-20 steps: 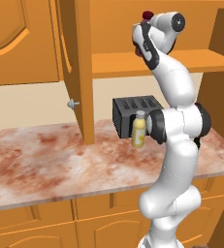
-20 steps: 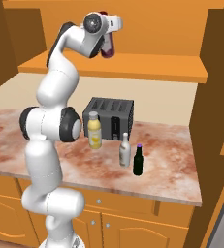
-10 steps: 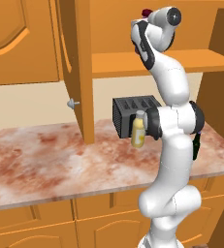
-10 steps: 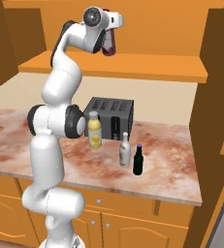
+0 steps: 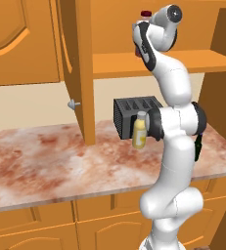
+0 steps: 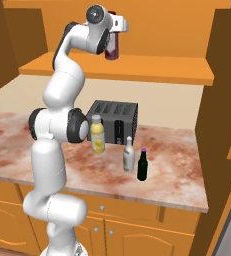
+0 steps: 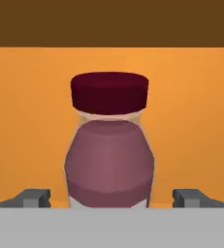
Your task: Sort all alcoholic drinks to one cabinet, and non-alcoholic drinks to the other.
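The purple bottle (image 7: 109,150) stands upright on the cabinet shelf (image 6: 152,70), between the wide-spread fingers of the end effector (image 7: 111,197), apparently just released. Next: back straight out, then fetch another bottle (image 6: 97,134) from the counter.

Gripper (image 7: 111,197) open around purple bottle (image 7: 109,145); forearm swung slightly forward.

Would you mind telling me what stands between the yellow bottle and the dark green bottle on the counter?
The pale clear glass bottle stands between the yellow bottle and the dark green bottle, close beside the green one, in the right base view.
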